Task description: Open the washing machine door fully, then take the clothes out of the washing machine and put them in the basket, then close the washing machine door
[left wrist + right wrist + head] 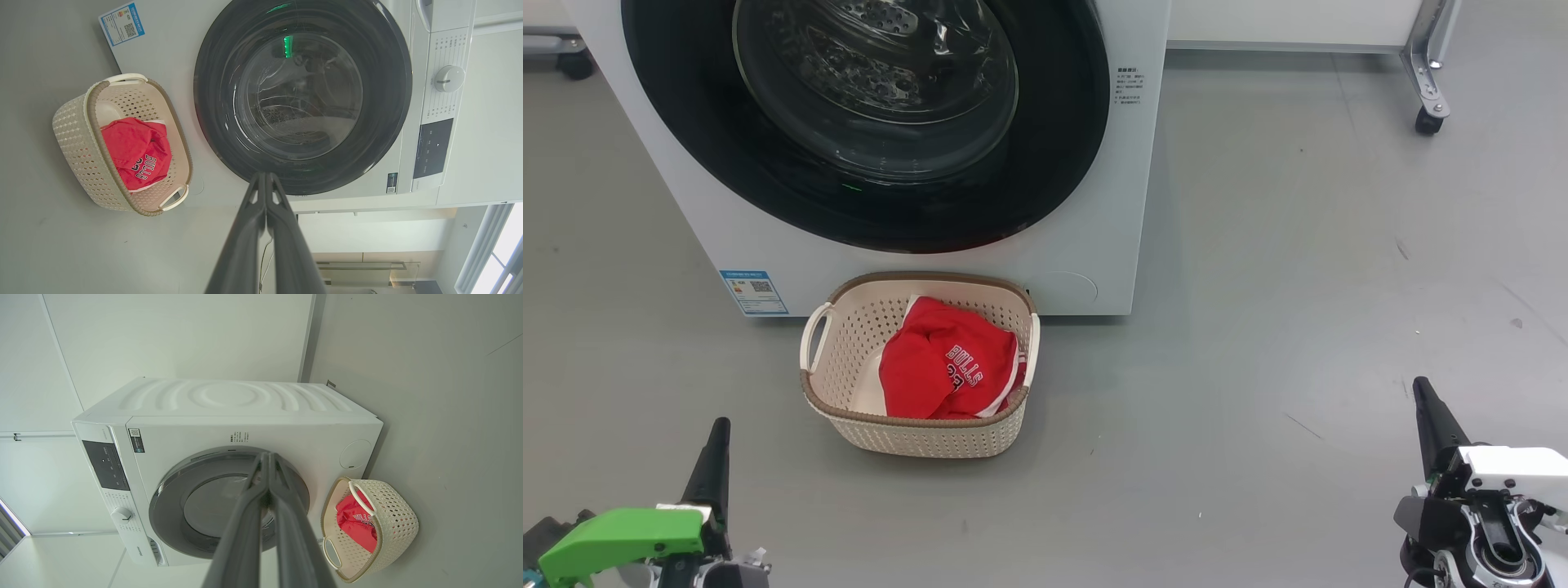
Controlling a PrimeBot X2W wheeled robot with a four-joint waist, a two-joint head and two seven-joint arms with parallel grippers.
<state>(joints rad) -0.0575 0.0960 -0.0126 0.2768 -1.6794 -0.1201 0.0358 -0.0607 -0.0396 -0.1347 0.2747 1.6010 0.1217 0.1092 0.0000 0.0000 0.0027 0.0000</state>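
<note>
My left fingers (pixel 245 241) and right fingers (pixel 241 539) look like smooth, matt, dark grey plastic. Ahead, between the two pairs, the basket (pixel 915 433) is cream perforated plastic with a brown woven-look rim. The clothes (pixel 931 367) in it are soft, matt red cloth with white printed letters. Beyond the tips, the washing machine door (pixel 1062 122) has a glossy black rim around clear, shiny glass, and the drum (pixel 866 49) behind it is perforated metal. The washing machine (pixel 1086 245) is smooth white with a slight sheen. The floor (pixel 1298 286) is grey, matt and smooth.
</note>
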